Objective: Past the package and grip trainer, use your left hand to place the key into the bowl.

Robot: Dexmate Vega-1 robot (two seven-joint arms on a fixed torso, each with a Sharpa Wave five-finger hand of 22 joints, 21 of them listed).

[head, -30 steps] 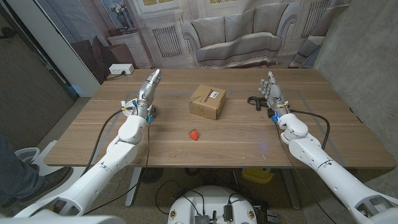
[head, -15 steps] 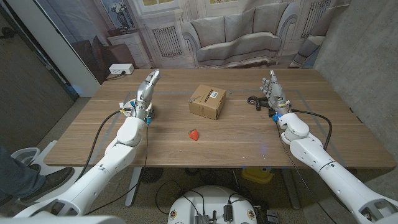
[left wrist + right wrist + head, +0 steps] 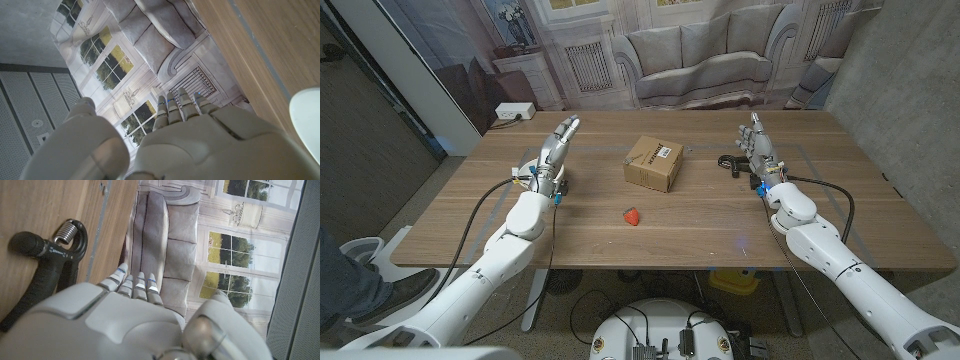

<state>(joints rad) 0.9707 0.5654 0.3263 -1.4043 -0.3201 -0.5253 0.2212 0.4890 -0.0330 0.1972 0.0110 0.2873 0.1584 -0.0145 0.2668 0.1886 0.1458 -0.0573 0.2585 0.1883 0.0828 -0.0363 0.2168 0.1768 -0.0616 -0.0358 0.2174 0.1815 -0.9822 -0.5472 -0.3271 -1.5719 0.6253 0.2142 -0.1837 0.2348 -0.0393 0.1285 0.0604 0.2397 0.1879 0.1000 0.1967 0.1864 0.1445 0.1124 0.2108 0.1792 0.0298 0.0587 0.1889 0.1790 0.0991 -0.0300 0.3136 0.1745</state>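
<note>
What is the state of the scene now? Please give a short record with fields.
left robot hand: raised, fingers apart, holding nothing
right robot hand: fingers extended, holding nothing, beside the grip trainer
package: cardboard box, middle of the table
bowl: white, by the left robot hand
small red object: in front of the package
key: cannot identify

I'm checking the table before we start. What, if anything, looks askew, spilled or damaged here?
Nothing looks spilled or damaged. The cardboard box sits turned at an angle to the table edge, and a small red thing lies alone in front of it. The grip trainer lies beside the right hand.
</note>
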